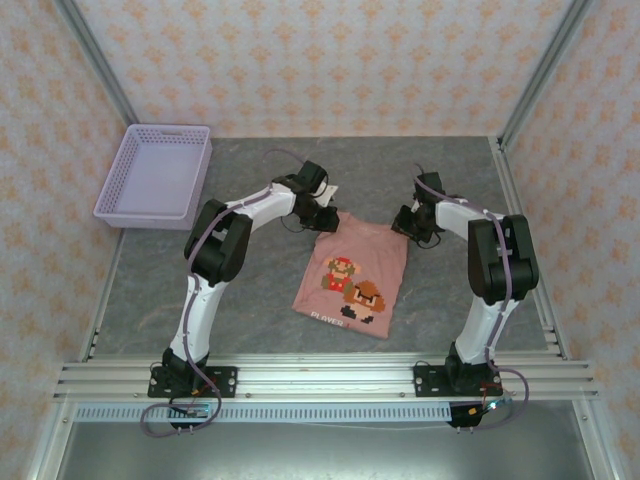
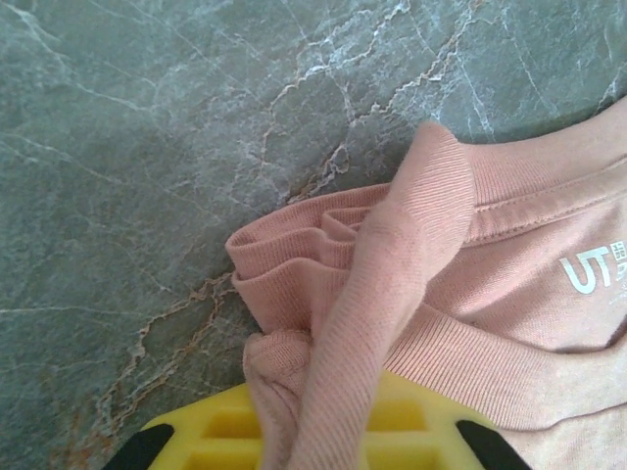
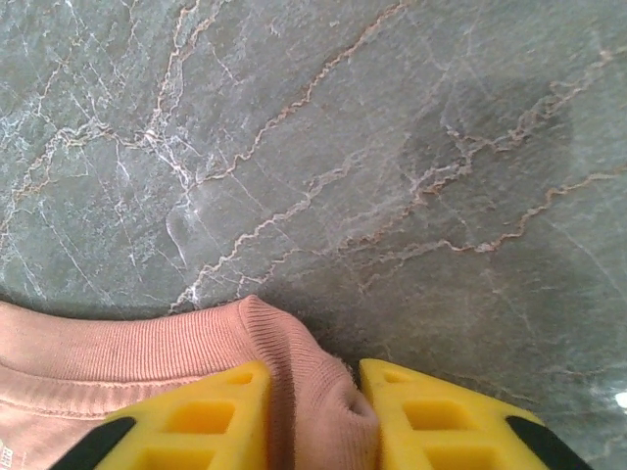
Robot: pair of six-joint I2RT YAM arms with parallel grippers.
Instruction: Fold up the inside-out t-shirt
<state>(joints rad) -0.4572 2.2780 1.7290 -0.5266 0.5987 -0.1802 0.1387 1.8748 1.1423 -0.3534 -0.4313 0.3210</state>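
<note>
The salmon-pink t-shirt [image 1: 352, 280] lies flat in the middle of the table with its blocky print facing up. My left gripper [image 1: 322, 215] sits at the shirt's far left corner. In the left wrist view a bunched fold of the ribbed collar [image 2: 392, 284] runs down between the yellow fingers [image 2: 196, 441], and the left gripper [image 2: 313, 431] is shut on it. My right gripper [image 1: 408, 222] is at the far right corner. In the right wrist view the right gripper [image 3: 315, 411] pinches a ridge of the t-shirt [image 3: 147, 343] between both yellow fingers [image 3: 206, 416].
A lilac plastic basket [image 1: 165, 128] stands at the far left of the grey marbled table [image 1: 250, 290]. Metal frame posts and patterned walls close in the sides and back. Aluminium rails [image 1: 330, 380] run along the near edge by the arm bases.
</note>
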